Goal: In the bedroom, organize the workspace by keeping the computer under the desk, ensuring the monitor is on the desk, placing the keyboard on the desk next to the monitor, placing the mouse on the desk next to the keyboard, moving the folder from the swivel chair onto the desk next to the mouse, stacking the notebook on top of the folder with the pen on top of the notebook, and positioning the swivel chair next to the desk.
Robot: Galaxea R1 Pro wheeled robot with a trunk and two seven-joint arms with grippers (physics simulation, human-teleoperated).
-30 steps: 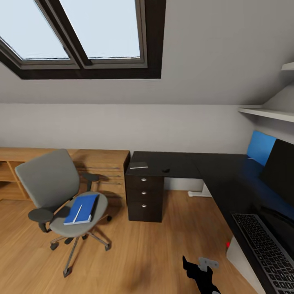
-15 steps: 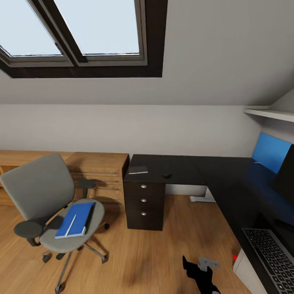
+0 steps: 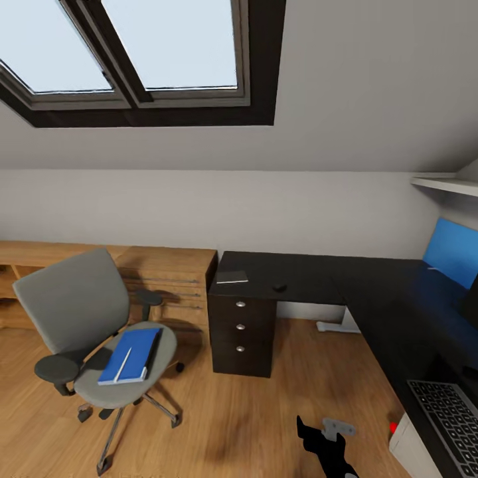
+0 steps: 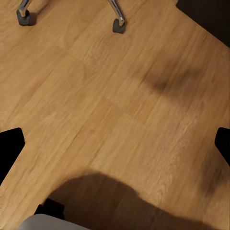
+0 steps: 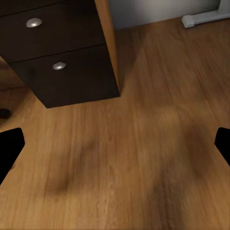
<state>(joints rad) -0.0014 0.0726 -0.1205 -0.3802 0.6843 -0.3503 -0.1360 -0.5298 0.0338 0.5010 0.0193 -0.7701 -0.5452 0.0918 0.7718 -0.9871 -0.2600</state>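
Landmark: the drawer unit [image 3: 241, 327] of the L-shaped worktop [image 3: 312, 277].

Immediately left of the drawers, against the wall: light wood cabinet [image 3: 169, 272]. In front of it, left of the drawers and apart from them, the swivel chair [image 3: 79, 312], grey, black armrests, silver wheeled base on the wood floor [image 3: 265, 411]. Blue folder [image 3: 133, 355] lies flat on its seat; white pen [image 3: 123, 364] rests on the folder, running along its length.

Directly above the drawers, on the worktop's left end: grey notebook [image 3: 232, 277], flat, near the front edge. Just right of it, apart, the small dark mouse [image 3: 280, 287].

Right of the drawers the worktop turns toward the camera. Blue back panel [image 3: 453, 251] stands at its far right edge. Edge of the monitor [image 3: 472, 300] just in frame below the panel. Keyboard [image 3: 453, 418] lies flat on the near run of the worktop, well right of the drawers.

Above everything: dark-framed skylights [image 3: 133, 60] in the sloped wall.

Left gripper [image 4: 115, 143]: fingers spread wide apart, nothing between them, floor and chair casters [image 4: 118, 25] beyond. Right gripper [image 5: 115, 143]: fingers likewise wide apart, holding nothing, pointed at the floor just in front of the drawers [image 5: 62, 52].
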